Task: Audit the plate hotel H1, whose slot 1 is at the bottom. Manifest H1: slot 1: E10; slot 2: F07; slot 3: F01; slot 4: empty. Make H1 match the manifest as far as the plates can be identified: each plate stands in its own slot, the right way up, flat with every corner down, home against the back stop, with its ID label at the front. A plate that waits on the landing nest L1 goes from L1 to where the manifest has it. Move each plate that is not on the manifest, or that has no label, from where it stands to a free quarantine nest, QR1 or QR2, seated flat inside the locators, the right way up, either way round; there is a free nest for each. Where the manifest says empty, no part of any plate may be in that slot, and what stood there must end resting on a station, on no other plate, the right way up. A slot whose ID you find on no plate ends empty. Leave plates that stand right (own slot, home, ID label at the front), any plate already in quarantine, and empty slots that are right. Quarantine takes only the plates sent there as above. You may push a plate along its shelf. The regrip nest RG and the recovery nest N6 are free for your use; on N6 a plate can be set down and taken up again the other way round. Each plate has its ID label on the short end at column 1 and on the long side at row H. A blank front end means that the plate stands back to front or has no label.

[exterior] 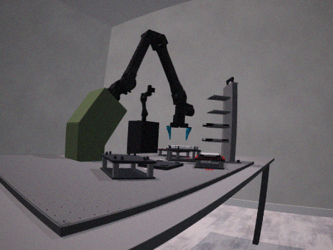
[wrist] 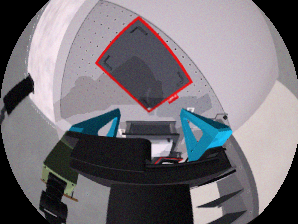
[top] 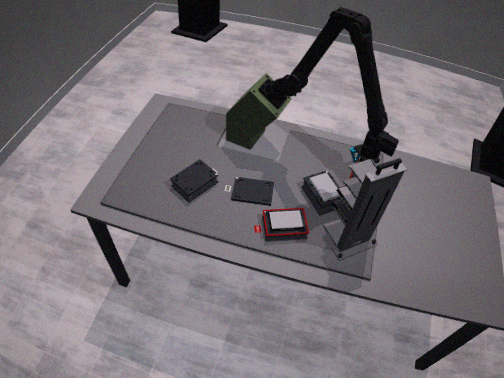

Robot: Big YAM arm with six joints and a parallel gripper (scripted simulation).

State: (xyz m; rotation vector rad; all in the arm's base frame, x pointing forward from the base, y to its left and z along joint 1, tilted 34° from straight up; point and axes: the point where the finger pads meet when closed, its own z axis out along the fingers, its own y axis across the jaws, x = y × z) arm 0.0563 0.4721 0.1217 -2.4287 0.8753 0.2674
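The plate hotel H1 (top: 370, 205) stands at the right of the mat as a dark tower; its four shelves show in the exterior view (exterior: 219, 119). The two lower shelves look thicker, as if they carry plates; the two upper ones look bare. No labels are readable. My gripper (exterior: 178, 132) is open and empty, with cyan fingers pointing down, high above the mat near a raised nest that holds a light plate (top: 322, 186). In the wrist view an empty red-rimmed nest (wrist: 143, 63) shows beyond my fingers. Another red-rimmed nest (top: 285, 221) holds a light plate.
A raised dark nest (top: 194, 179) and a flat dark nest (top: 252, 190) stand empty at the left of the mat. A green block (top: 252, 112) stands at the back. The hotel tower rises close to the right of my gripper.
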